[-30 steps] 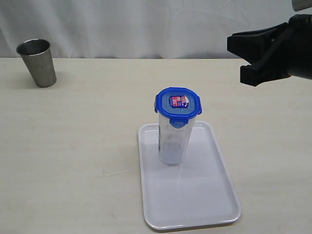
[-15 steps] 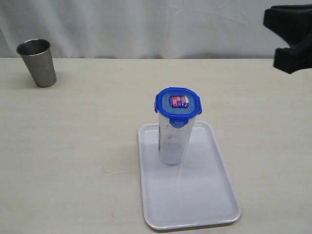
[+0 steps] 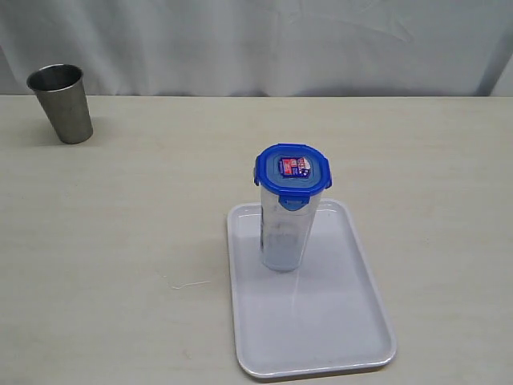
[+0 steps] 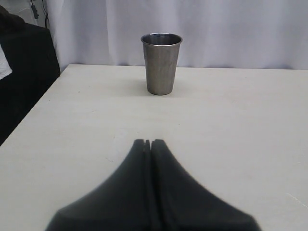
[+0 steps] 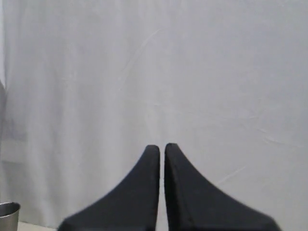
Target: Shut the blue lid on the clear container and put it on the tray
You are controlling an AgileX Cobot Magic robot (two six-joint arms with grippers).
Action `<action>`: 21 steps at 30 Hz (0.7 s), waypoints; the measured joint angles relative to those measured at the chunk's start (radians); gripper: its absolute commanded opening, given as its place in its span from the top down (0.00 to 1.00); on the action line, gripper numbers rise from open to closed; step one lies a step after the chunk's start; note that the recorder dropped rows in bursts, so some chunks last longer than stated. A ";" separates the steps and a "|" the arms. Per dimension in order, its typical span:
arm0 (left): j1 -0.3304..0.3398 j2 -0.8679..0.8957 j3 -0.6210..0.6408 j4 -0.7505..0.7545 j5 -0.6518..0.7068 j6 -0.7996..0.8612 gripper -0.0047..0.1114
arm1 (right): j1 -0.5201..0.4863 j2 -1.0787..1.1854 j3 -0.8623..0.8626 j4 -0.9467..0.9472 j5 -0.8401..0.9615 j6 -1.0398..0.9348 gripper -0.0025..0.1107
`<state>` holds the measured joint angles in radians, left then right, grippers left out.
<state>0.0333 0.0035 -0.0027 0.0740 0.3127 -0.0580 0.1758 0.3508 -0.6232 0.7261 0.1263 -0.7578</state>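
Note:
The clear container (image 3: 285, 234) stands upright at the back of the white tray (image 3: 321, 321), with the blue lid (image 3: 292, 169) sitting on its top. Neither gripper shows in the exterior view. In the left wrist view my left gripper (image 4: 149, 142) is shut with nothing in it, hovering over bare table and facing the steel cup. My right gripper (image 5: 162, 146) has its fingers almost touching, with a thin slit between them and nothing held, and it points at the white curtain.
A grey steel cup (image 3: 61, 103) stands at the table's far left corner; it is the steel cup (image 4: 161, 63) ahead of my left gripper, and its rim (image 5: 8, 208) shows in the right wrist view. A white curtain (image 3: 264, 40) hangs behind the table.
The right gripper, open at the upper right of the exterior view a second ago, has drawn back to the right and left that view. The container, lid and tray have not moved.

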 measured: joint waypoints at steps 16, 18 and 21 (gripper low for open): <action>0.000 0.000 0.000 0.000 0.000 0.000 0.96 | 0.000 -0.097 0.108 -0.914 -0.099 0.878 0.94; 0.000 0.000 0.000 0.000 0.000 0.000 0.96 | 0.000 -0.133 0.142 -0.916 -0.126 0.862 0.94; 0.000 0.000 0.000 0.000 0.000 0.000 0.96 | -0.024 -0.196 0.194 -0.918 -0.145 0.853 0.94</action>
<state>0.0333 0.0035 -0.0027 0.0740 0.3127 -0.0580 0.1516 0.1552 -0.4292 -0.1922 -0.0191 0.0951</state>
